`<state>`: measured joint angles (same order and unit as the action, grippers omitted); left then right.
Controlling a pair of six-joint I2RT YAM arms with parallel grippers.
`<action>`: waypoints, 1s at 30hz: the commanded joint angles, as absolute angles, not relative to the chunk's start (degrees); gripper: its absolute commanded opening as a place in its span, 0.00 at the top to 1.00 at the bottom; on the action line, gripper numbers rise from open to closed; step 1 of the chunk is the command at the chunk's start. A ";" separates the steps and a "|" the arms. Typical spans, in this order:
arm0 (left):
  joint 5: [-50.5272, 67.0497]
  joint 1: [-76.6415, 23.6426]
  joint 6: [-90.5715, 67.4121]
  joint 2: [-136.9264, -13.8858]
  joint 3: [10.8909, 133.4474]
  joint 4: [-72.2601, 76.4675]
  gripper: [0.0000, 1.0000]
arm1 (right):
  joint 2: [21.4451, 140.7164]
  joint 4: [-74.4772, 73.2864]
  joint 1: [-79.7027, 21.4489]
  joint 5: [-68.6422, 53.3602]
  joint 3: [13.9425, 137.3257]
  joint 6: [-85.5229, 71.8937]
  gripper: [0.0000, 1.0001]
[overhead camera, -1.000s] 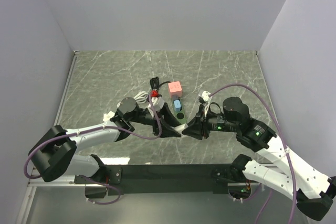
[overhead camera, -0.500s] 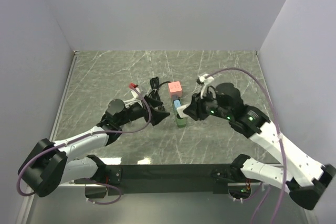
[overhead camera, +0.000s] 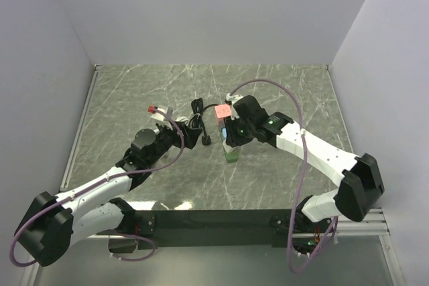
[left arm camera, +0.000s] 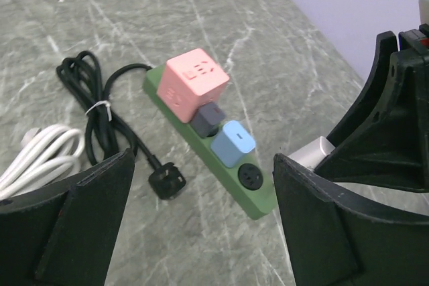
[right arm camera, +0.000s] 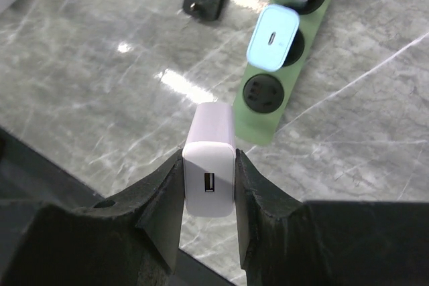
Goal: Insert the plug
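Right pincer (right arm camera: pixel 209 165) clamping white plug (right arm camera: pixel 213 132)
The power strip (right arm camera: pixel 258 128) is lying just ahead of it; left pincer (left arm camera: pixel 201 165) is gaping apart.

White plug (right arm camera: pixel 209 165), apparently above green strip (right arm camera: pixel 258 128)

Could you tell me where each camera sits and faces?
Top external: above and behind, looking down on the left arm, right arm and green power strip.
Left wrist: faces the strip through the open left gripper.
Right wrist: looks past the white charger clamped in the right gripper toward the empty socket.
All three show the strip.
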<state>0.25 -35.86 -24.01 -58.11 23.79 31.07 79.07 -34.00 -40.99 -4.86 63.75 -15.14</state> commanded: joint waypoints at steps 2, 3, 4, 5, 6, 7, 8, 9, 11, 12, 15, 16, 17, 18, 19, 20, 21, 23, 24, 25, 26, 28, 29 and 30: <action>-3.95 -35.60 -25.14 -57.30 23.64 29.45 0.10 | 82.52 -33.66 -40.43 -1.67 68.29 -15.91 1.00; -4.13 -35.51 -25.14 -57.22 23.73 29.27 0.10 | 83.31 -33.75 -40.34 -1.50 68.81 -15.91 1.00; -4.57 -35.51 -25.14 -57.22 23.64 29.18 0.10 | 84.71 -33.75 -39.91 -1.41 69.08 -15.82 1.00; -4.66 -35.51 -24.96 -57.13 23.64 29.09 0.10 | 85.34 -33.75 -39.73 -1.32 69.26 -15.65 1.00; -4.83 -35.51 -24.87 -57.22 23.64 28.92 0.10 | 86.65 -34.10 -39.47 -1.32 69.78 -15.64 1.00; -5.01 -35.42 -24.70 -56.96 23.64 28.83 0.10 | 87.27 -34.28 -39.20 -0.97 69.96 -15.56 1.00; -5.27 -35.42 -24.78 -57.04 23.56 28.74 0.10 | 87.80 -34.45 -39.11 -0.79 70.13 -15.38 1.00; -5.36 -35.42 -24.70 -56.87 23.73 28.31 0.10 | 88.32 -34.54 -39.02 -0.79 70.22 -15.38 1.00; -5.45 -35.42 -24.52 -56.87 23.82 28.13 0.10 | 89.38 -34.54 -38.50 -0.79 70.22 -15.38 1.00; -5.45 -35.42 -24.43 -56.78 23.82 27.95 0.09 | 89.91 -34.72 -38.41 -0.62 70.31 -15.38 1.00; -5.19 -35.42 -24.43 -56.51 23.82 27.86 0.09 | 90.26 -34.54 -37.97 -0.18 70.14 -15.47 1.00; -5.10 -35.42 -24.26 -56.43 23.73 27.95 0.09 | 90.26 -34.54 -37.79 -0.09 70.14 -15.56 1.00; -5.01 -35.42 -24.34 -56.51 23.73 27.95 0.09 | 90.35 -34.63 -37.97 -0.09 70.22 -15.73 1.00; -5.01 -35.42 -24.35 -56.51 23.82 27.78 0.09 | 90.53 -34.45 -37.71 -0.09 70.05 -15.82 1.00; -4.92 -35.42 -24.26 -56.43 23.82 27.86 0.09 | 90.61 -34.28 -37.79 -0.09 69.96 -15.91 1.00; -4.92 -35.42 -24.34 -56.43 23.82 27.86 0.09 | 90.62 -34.28 -37.71 -0.09 69.87 -16.17 1.00; -4.83 -35.42 -24.35 -56.51 23.73 27.95 0.09 | 90.70 -33.76 -37.79 -0.09 69.70 -16.35 1.00; -4.75 -35.42 -24.35 -56.60 23.73 27.95 0.09 | 90.97 -33.49 -37.79 -0.09 69.43 -16.61 1.00; -4.66 -35.42 -24.35 -56.60 23.73 27.95 0.09 | 91.31 -33.31 -37.71 -0.09 69.52 -16.70 1.00; -4.57 -35.42 -24.26 -56.78 23.73 27.95 0.09 | 91.41 -33.14 -37.79 -0.09 69.52 -16.87 1.00; -4.57 -35.42 -24.34 -56.86 23.73 28.04 0.09 | 91.49 -32.96 -37.71 -0.17 69.43 -17.22 1.00; -4.48 -35.42 -24.35 -56.95 23.73 28.04 0.09 | 91.58 -32.43 -37.79 -0.18 69.43 -17.40 1.00; -4.40 -35.42 -24.26 -56.87 23.82 28.04 0.09 | 91.50 -32.34 -37.71 -0.09 69.35 -17.75 1.00; -4.31 -35.42 -24.34 -56.95 23.82 27.95 0.09 | 91.49 -32.08 -37.79 -0.09 69.26 -17.84 1.00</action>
<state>-4.40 -35.64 -24.69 -57.54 23.66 26.92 91.29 -34.06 -38.06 -1.04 67.46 -16.73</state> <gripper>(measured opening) 0.907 0.385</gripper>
